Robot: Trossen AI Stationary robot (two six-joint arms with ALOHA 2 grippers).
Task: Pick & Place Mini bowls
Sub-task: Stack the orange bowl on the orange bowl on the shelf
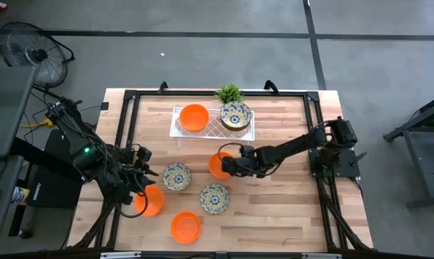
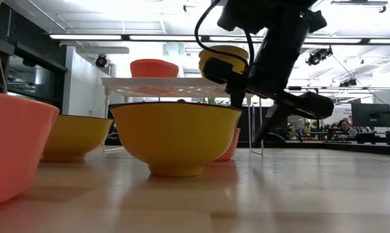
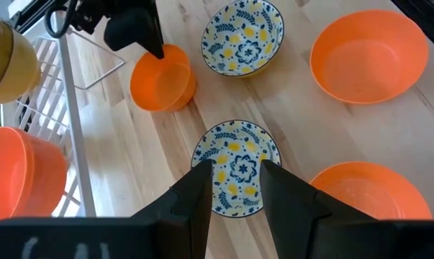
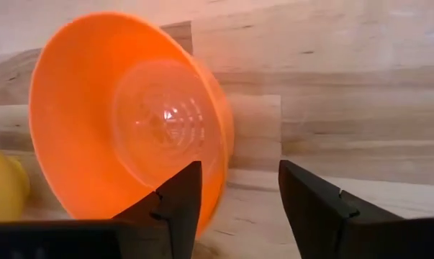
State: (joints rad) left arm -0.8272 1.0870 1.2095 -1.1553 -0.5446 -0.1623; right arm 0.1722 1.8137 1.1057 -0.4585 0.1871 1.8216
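Now the right gripper (image 1: 226,164) has its fingers apart around the rim of an orange mini bowl (image 1: 218,165), just below the white tray (image 1: 179,130). Left gripper (image 1: 146,173) waits, fingers apart, beside a floral bowl (image 1: 177,176).

The right gripper (image 1: 224,164) reaches in from the right, just below the white lattice-patterned rectangular tray (image 1: 179,128), fingers parted. The left gripper (image 1: 146,176) waits lower left of that tray, fingers parted.

Orange and floral mini bowls (image 1: 177,176) across table and tray.
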